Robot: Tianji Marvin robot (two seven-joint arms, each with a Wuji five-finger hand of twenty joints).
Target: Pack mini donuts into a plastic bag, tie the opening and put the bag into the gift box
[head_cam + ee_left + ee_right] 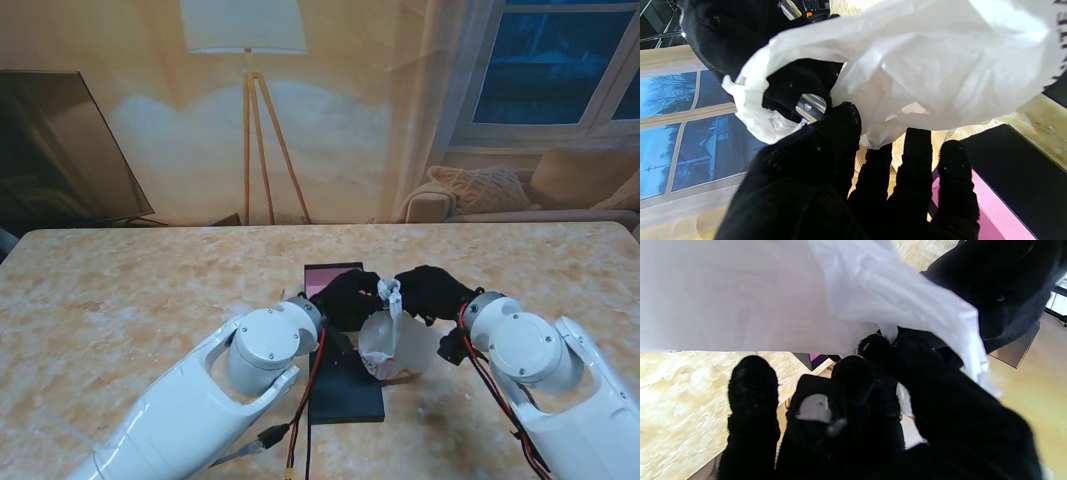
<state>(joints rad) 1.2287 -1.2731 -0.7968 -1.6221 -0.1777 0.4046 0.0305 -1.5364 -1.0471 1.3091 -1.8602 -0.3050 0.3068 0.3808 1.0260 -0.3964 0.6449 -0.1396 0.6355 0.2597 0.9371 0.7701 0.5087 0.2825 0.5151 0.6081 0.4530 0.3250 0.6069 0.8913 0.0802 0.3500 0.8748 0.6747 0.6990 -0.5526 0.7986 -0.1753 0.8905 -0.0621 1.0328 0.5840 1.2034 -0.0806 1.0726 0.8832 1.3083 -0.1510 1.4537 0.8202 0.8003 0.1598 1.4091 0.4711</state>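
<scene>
A white plastic bag (396,346) hangs in front of me with orange-brown donuts showing through its underside. Its twisted neck (392,292) stands up between my two black-gloved hands. My left hand (346,297) pinches the neck from the left and my right hand (433,290) grips it from the right. The left wrist view shows the bag (940,66) bunched against my left hand (840,186), with the right hand's fingers (796,90) wrapped in the plastic. The right wrist view shows the bag (740,293) over my right hand (873,413). The gift box (333,277), black with a pink inside, lies just behind the left hand.
A flat black lid (346,388) lies on the table partly under the bag and my left forearm. Red and black cables (305,420) run along the left arm. The marble-patterned table (140,300) stretches to both sides.
</scene>
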